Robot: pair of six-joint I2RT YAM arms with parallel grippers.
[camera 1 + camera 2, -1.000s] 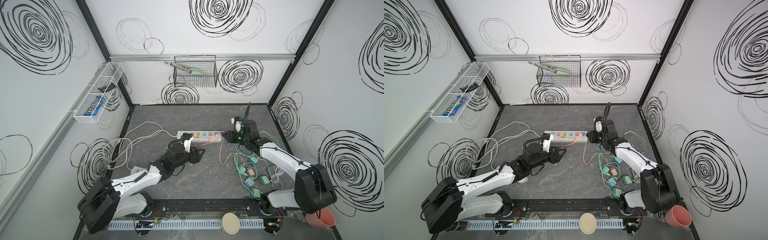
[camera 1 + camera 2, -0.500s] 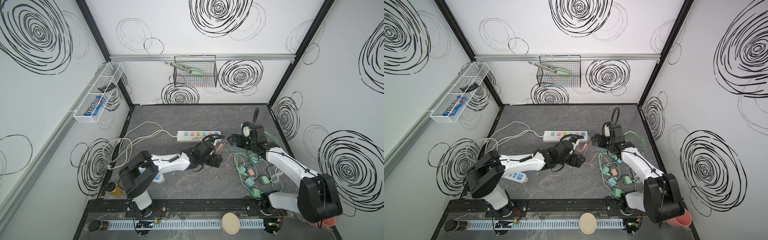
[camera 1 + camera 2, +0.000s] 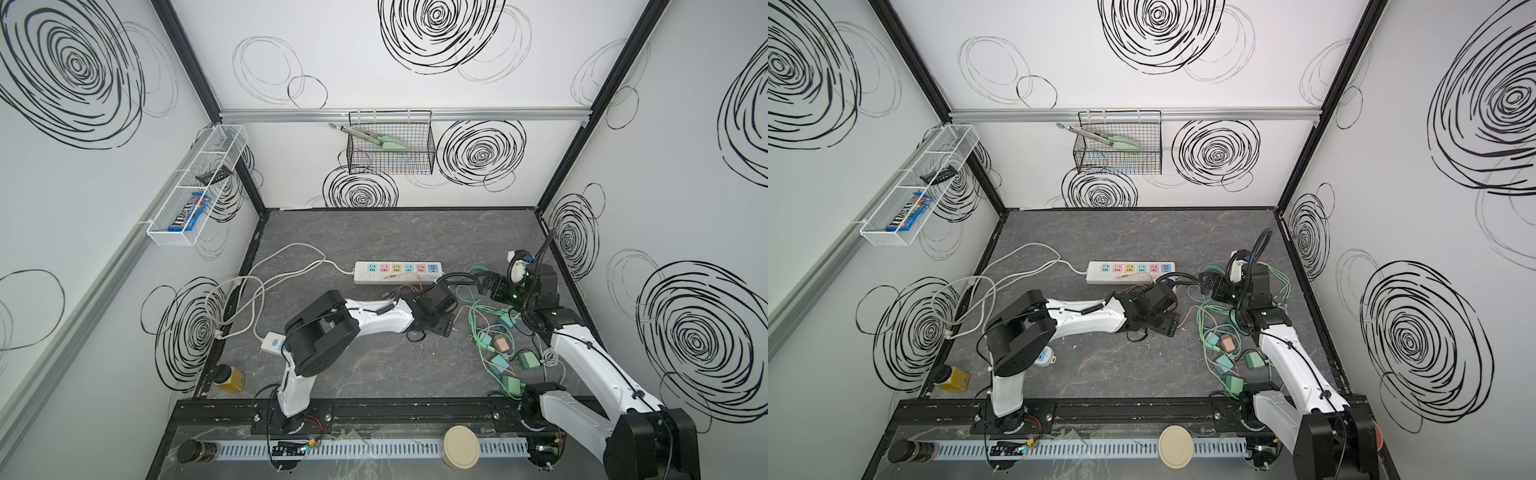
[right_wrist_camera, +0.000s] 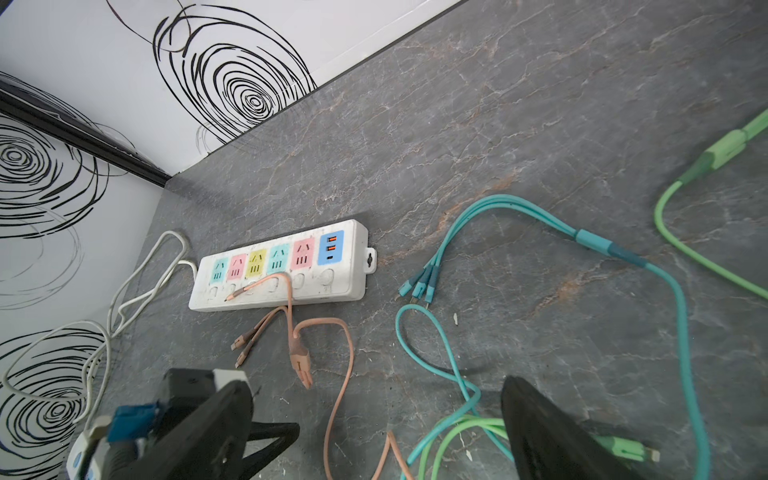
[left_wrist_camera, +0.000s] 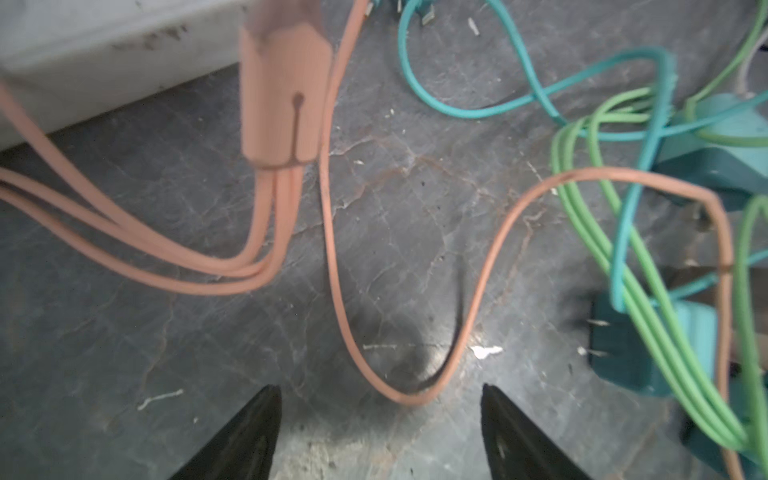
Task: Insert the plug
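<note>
Left end effector [image 5: 379, 388] gapes empty over salmon-pink rubbery cable [image 5: 286, 104] on grey marbled table [image 5: 166, 332]; its slim plug [image 4: 233, 295] lies atop the white plastic power strip [image 4: 332, 286]. Right end effector [image 4: 401, 409]: wide, empty.

Lab test cell: scribbled walls [image 3: 540, 62], aluminium rail [image 3: 498, 114]

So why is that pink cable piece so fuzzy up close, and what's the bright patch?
Left wrist view: the pink splitter sits near the lens and blurs; glare brightens the tabletop by the cable loop. Right wrist view: the power strip is sharp.
</note>
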